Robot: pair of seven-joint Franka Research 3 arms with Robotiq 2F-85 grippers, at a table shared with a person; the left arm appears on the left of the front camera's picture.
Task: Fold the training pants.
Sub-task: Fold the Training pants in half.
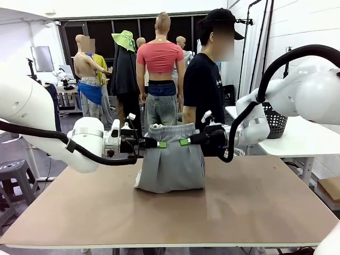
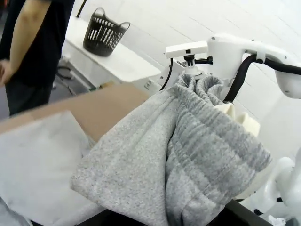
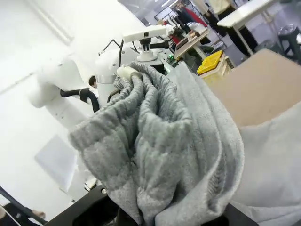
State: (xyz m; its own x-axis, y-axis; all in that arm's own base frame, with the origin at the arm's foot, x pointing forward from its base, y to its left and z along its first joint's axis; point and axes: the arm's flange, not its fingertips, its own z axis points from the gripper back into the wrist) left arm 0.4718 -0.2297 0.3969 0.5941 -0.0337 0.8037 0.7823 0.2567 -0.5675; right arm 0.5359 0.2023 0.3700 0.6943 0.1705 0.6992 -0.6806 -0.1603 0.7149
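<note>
The light grey training pants (image 1: pixel 171 159) hang by their waistband between my two grippers above the brown table, the lower part resting folded on the tabletop. My left gripper (image 1: pixel 159 144) is shut on the waistband's left end and my right gripper (image 1: pixel 185 141) on its right end. In the left wrist view the gathered waistband (image 2: pixel 202 136) bunches close to the camera, with the right arm behind it. The right wrist view shows the same ribbed waistband (image 3: pixel 155 141) draped over that gripper, hiding its fingers.
A person in a black shirt (image 1: pixel 204 85) stands at the table's far edge, just behind the pants. A black mesh basket (image 1: pixel 275 120) sits on a white side table at the right. The brown tabletop (image 1: pixel 255 196) is bare around the pants.
</note>
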